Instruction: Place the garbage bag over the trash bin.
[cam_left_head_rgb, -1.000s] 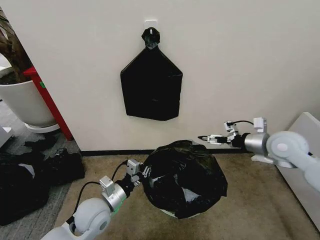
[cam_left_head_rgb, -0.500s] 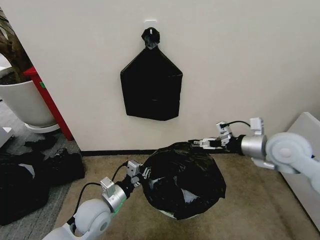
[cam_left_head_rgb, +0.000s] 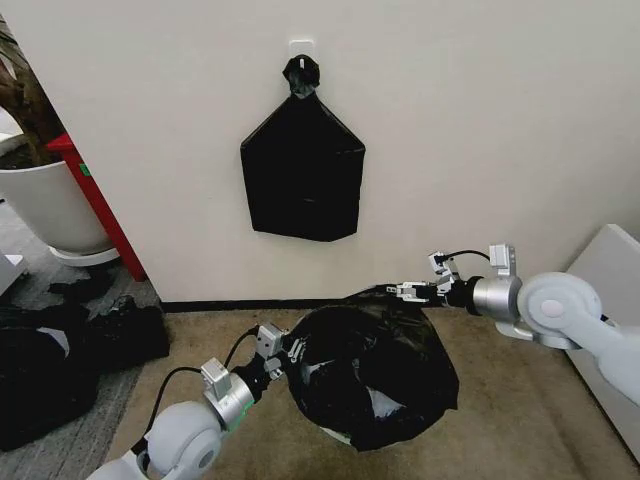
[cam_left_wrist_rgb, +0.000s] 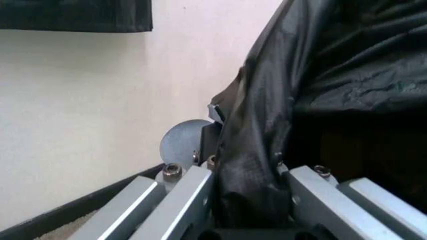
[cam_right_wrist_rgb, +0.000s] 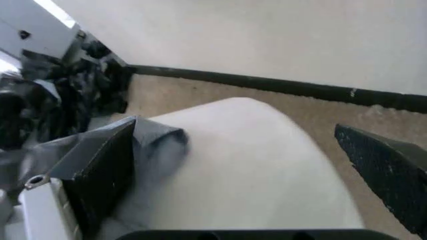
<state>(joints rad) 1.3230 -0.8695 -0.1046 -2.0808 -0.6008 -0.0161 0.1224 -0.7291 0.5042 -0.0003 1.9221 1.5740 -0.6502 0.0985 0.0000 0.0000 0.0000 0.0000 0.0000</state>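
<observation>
The crinkly black garbage bag (cam_left_head_rgb: 375, 365) is draped over the trash bin, which it mostly hides in the head view. My left gripper (cam_left_head_rgb: 290, 350) is shut on the bag's near-left edge. In the left wrist view the black film (cam_left_wrist_rgb: 253, 165) is pinched between the left gripper's (cam_left_wrist_rgb: 250, 200) metal fingers. My right gripper (cam_left_head_rgb: 408, 291) is at the bag's far rim. In the right wrist view its dark fingers (cam_right_wrist_rgb: 100, 170) stand wide apart, open, over the bin's white rounded wall (cam_right_wrist_rgb: 253, 165). A grey stretched fold of the bag (cam_right_wrist_rgb: 157, 145) lies against one finger.
A flat black bundle of bags (cam_left_head_rgb: 303, 180) hangs from a wall hook right behind the bin. A large white plant pot (cam_left_head_rgb: 45, 205) and a red stand (cam_left_head_rgb: 95, 200) are at the far left. Dark bags (cam_left_head_rgb: 60, 350) lie on the floor to the left. A white panel (cam_left_head_rgb: 615, 320) leans at the right.
My right gripper has moved left from beside the wall to the bag's far rim, and the bag's top edge there has been stretched out to the right. The left gripper keeps its hold.
</observation>
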